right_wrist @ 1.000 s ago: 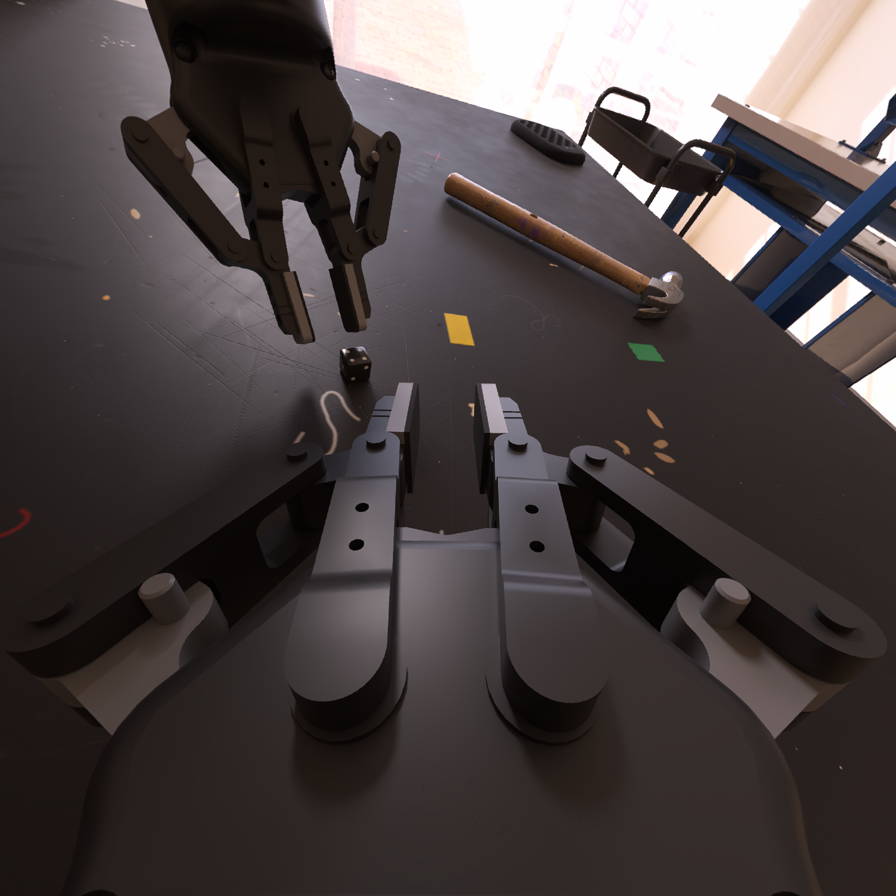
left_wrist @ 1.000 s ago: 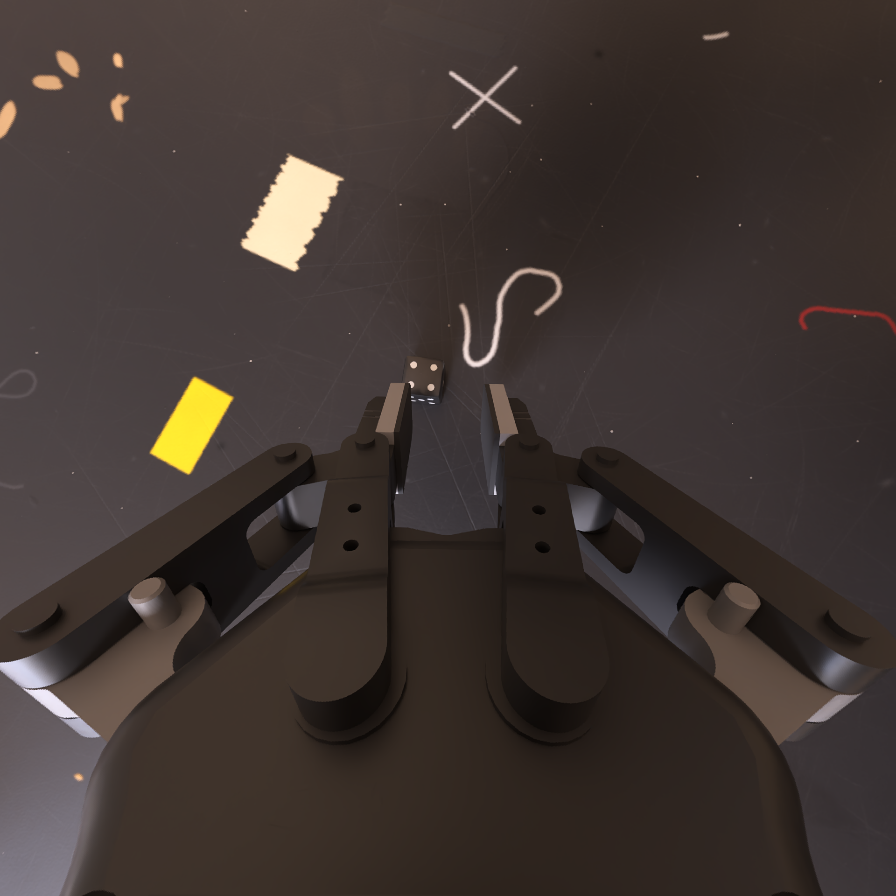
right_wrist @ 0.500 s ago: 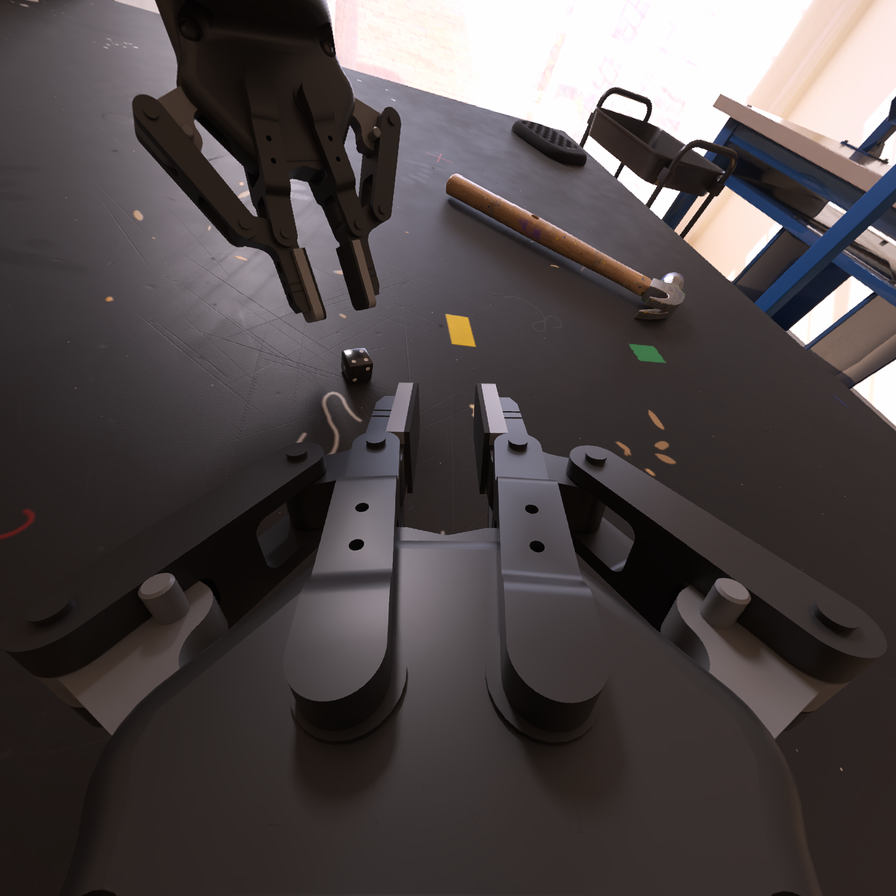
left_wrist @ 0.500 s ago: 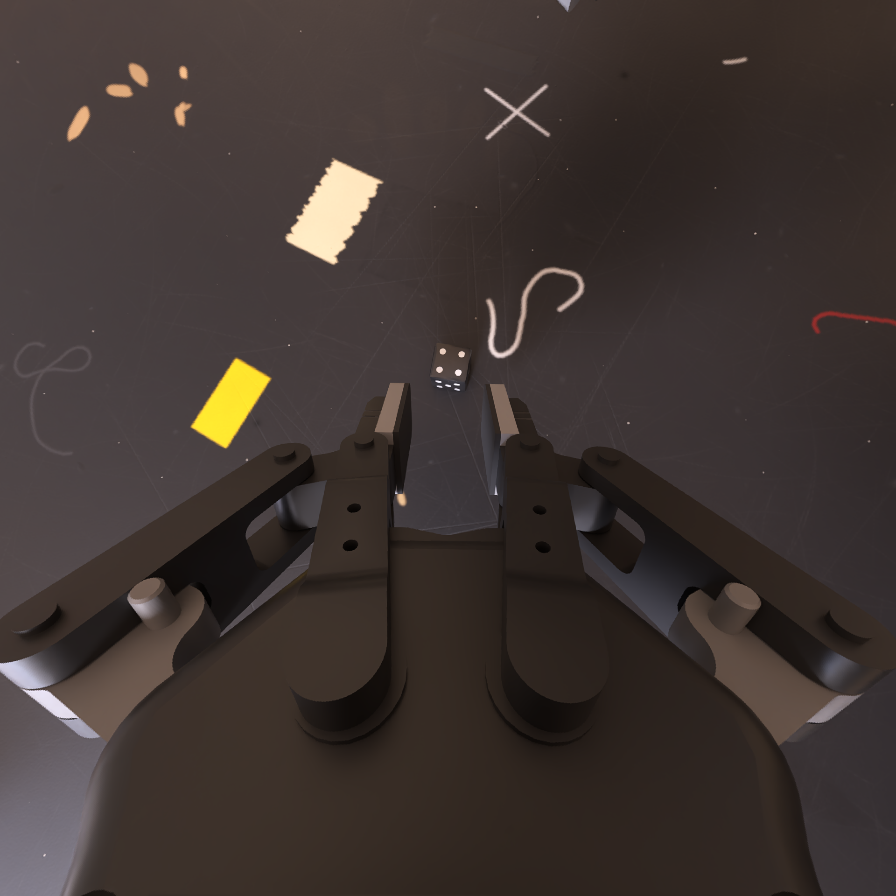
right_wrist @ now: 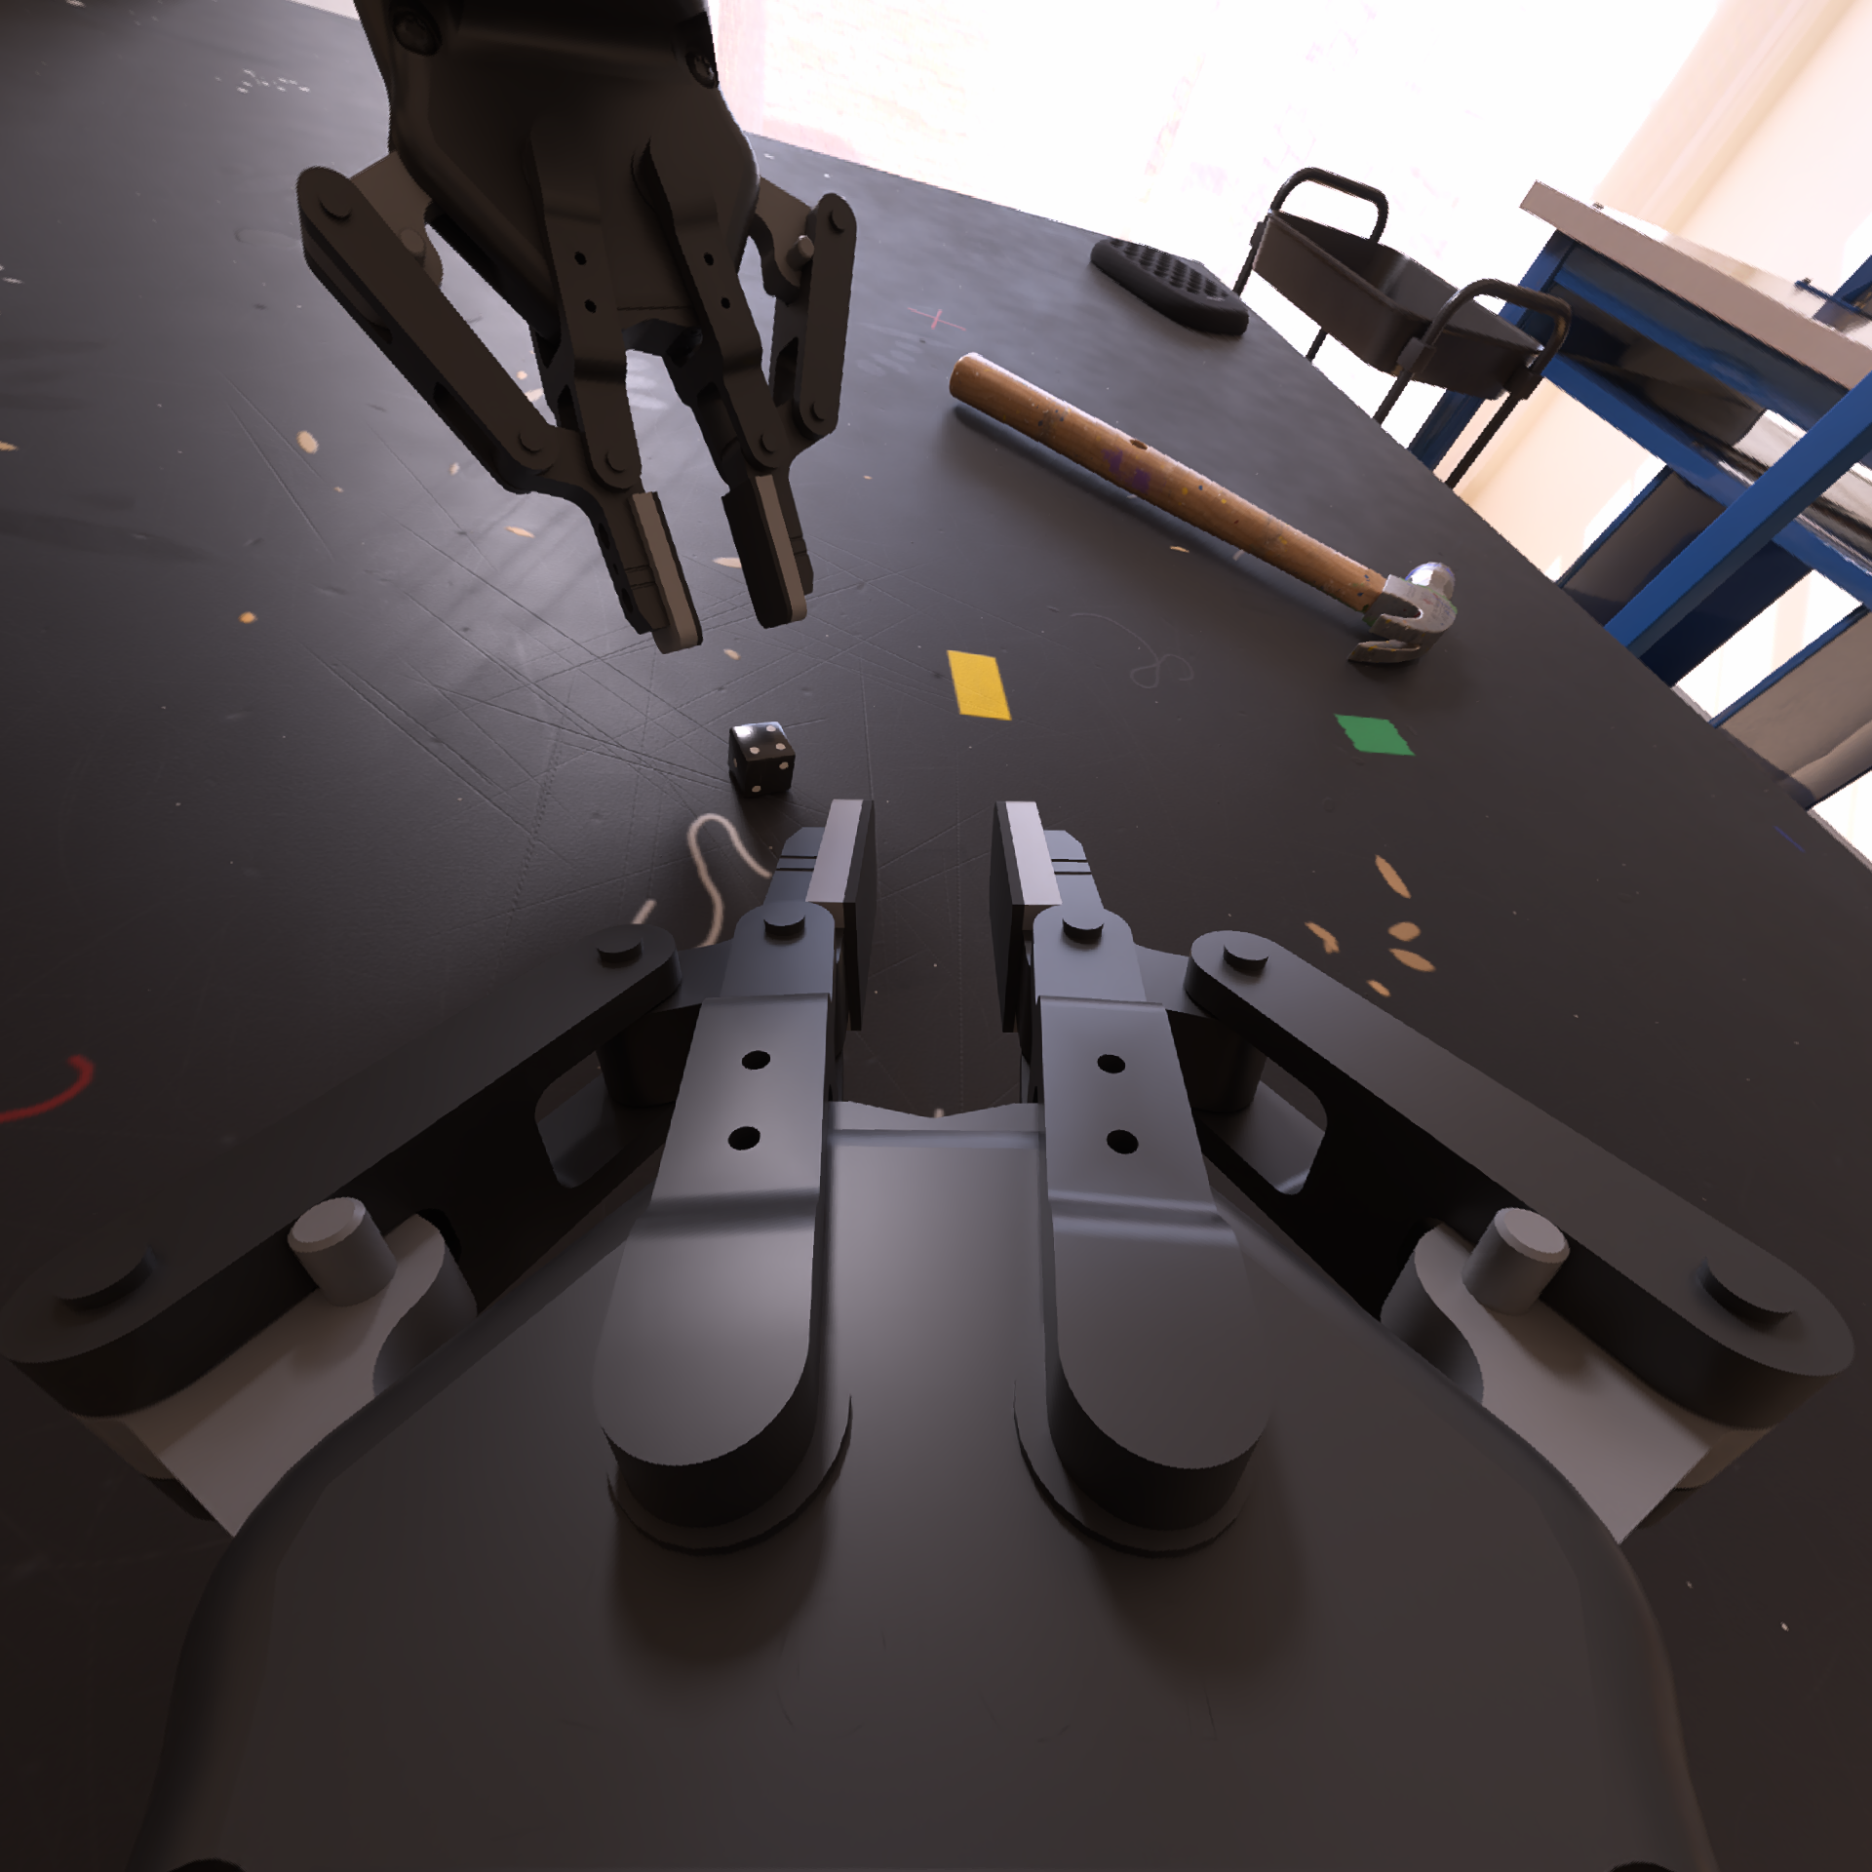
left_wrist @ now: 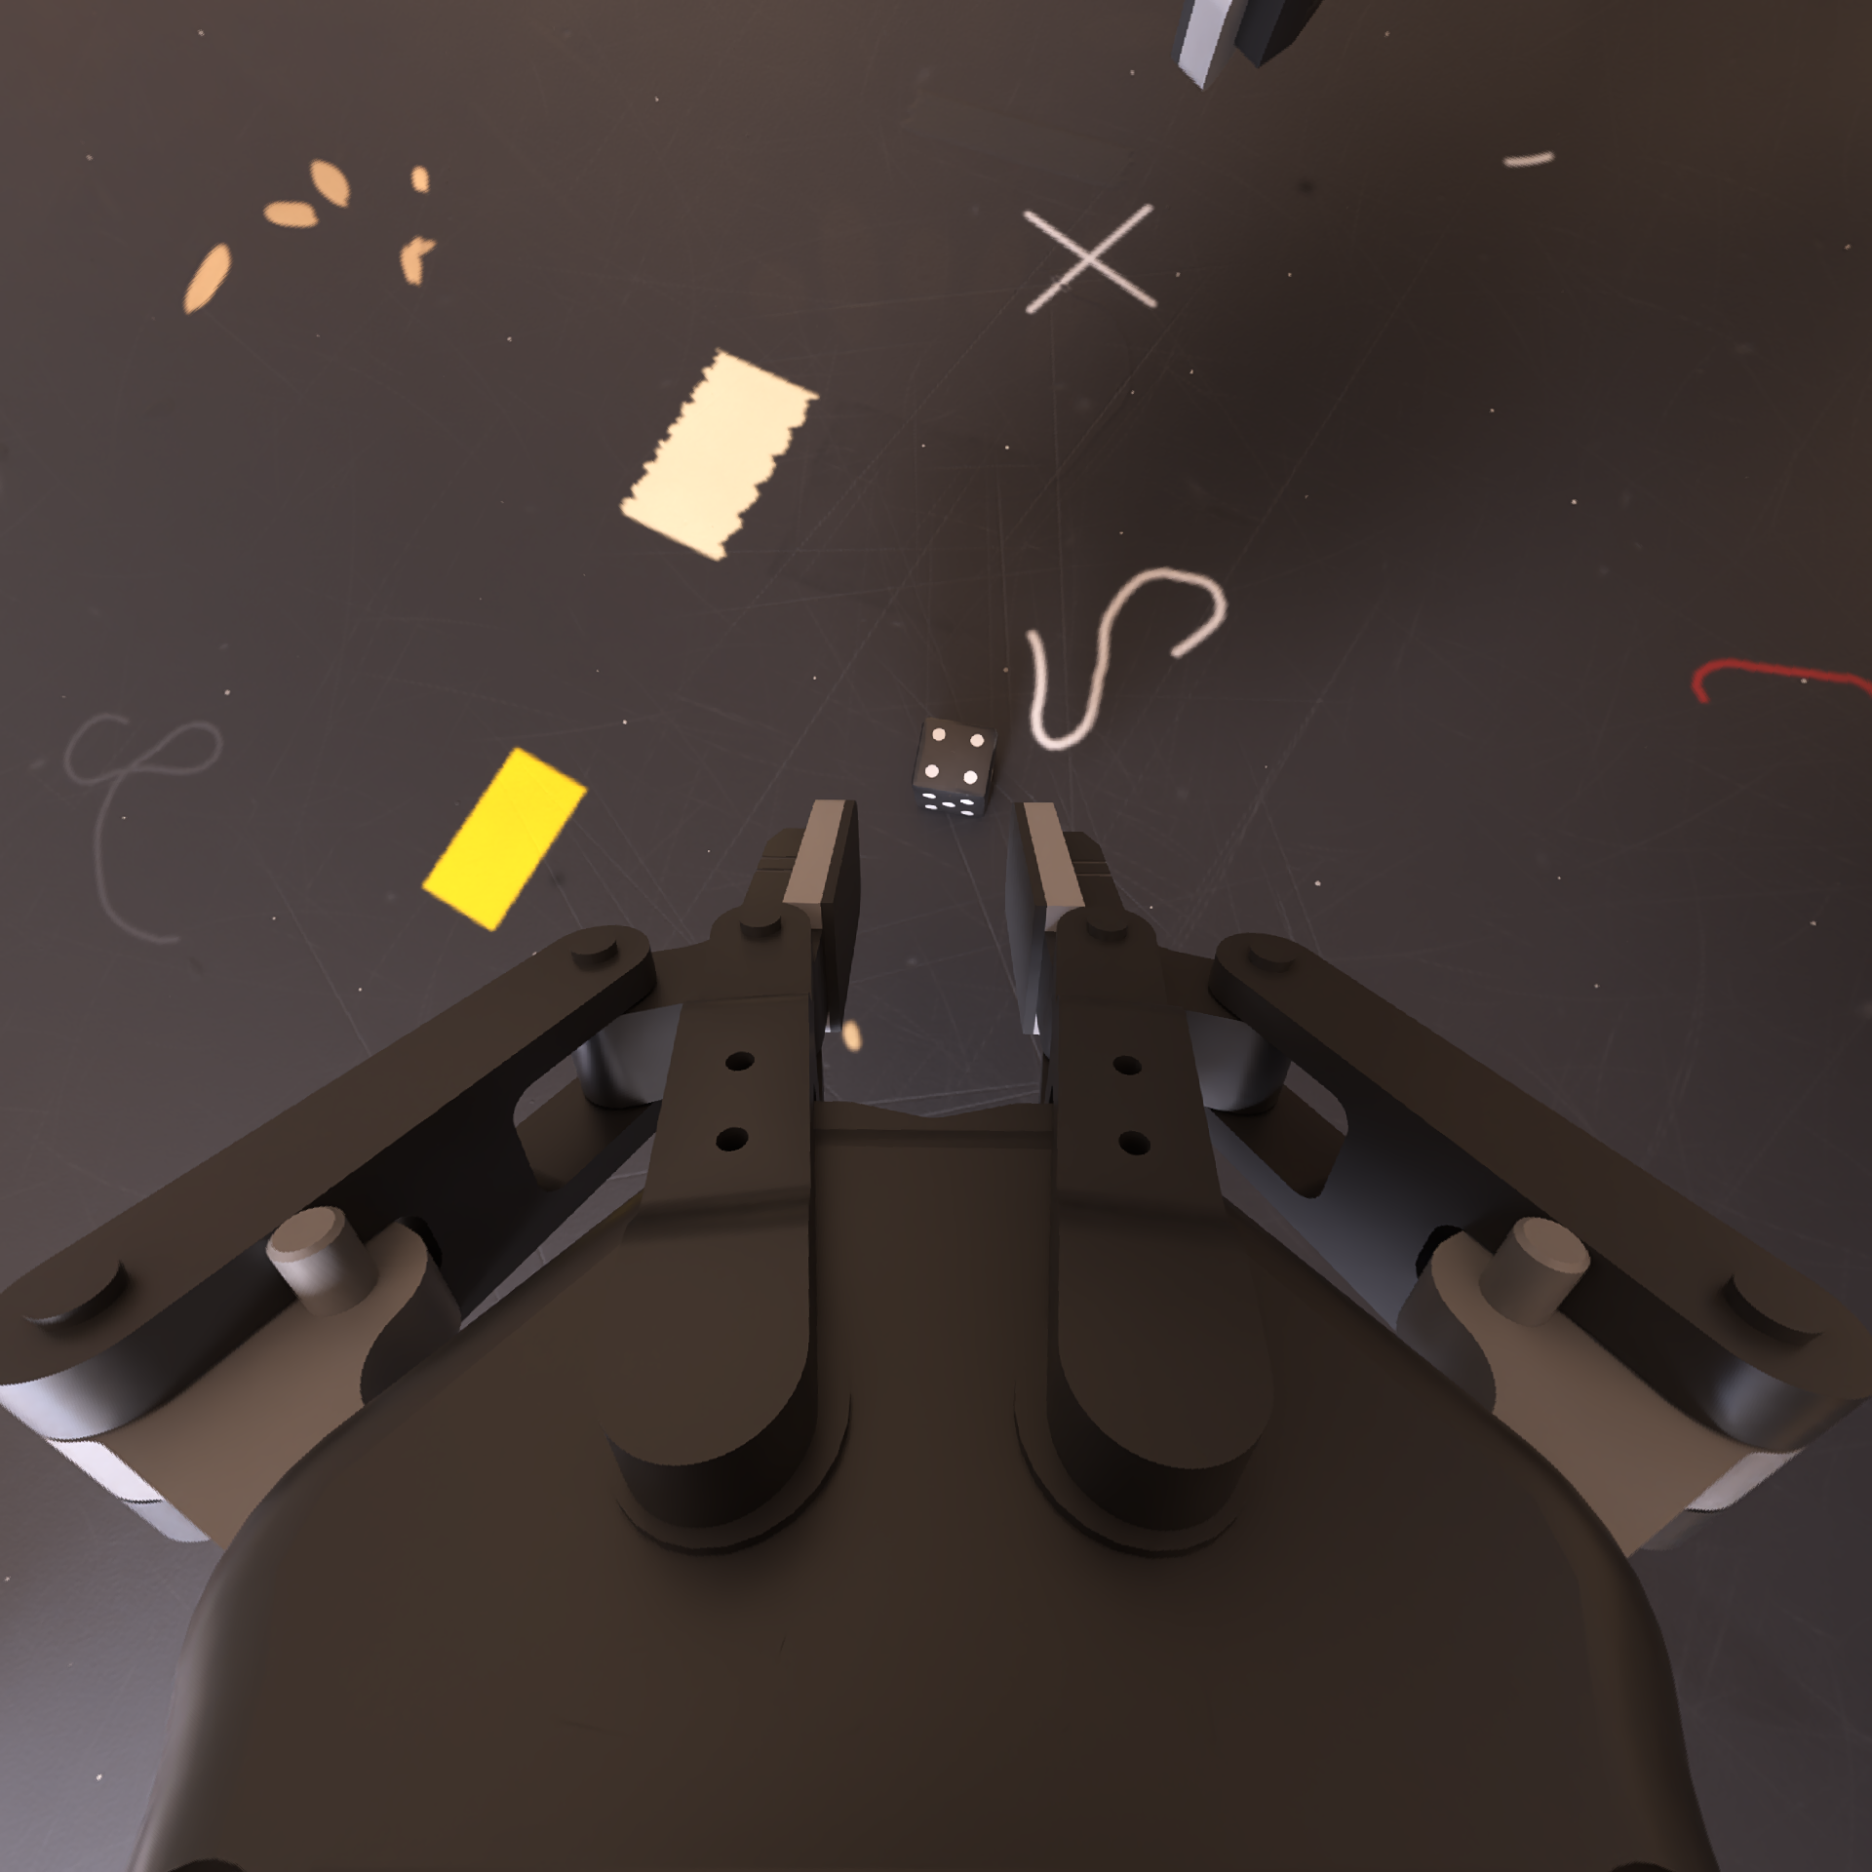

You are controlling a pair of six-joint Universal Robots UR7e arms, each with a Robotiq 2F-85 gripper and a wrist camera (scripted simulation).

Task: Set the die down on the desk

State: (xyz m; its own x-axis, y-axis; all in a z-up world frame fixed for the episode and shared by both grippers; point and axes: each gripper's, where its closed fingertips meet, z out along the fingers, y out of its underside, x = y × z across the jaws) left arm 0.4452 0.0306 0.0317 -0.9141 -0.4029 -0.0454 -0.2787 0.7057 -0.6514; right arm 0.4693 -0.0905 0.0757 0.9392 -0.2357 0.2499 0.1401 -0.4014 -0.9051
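Nearest to us in the left wrist view, our left gripper (left_wrist: 932,826) has its fingers parted with a clear gap between the pads, and nothing sits in that gap. Just past the fingertips the die (left_wrist: 953,767) rests free on the desk (left_wrist: 1418,912), a four-pip face up, touching neither finger. A white squiggle mark (left_wrist: 1109,648) lies just beside it, a yellow patch (left_wrist: 504,839) off to the other side, and a cream patch (left_wrist: 721,453) farther on.

In the right wrist view, our right gripper (right_wrist: 932,836) is likewise spread and holds nothing, its fingers hanging over bare desk. The die (right_wrist: 761,757) sits just ahead of its left finger, apart from it. Above and beyond the die the left gripper (right_wrist: 727,608) hangs in the air, fingers parted, well clear of the cube. Farther back lie a wooden-handled hammer (right_wrist: 1195,501) and a green patch (right_wrist: 1373,734).
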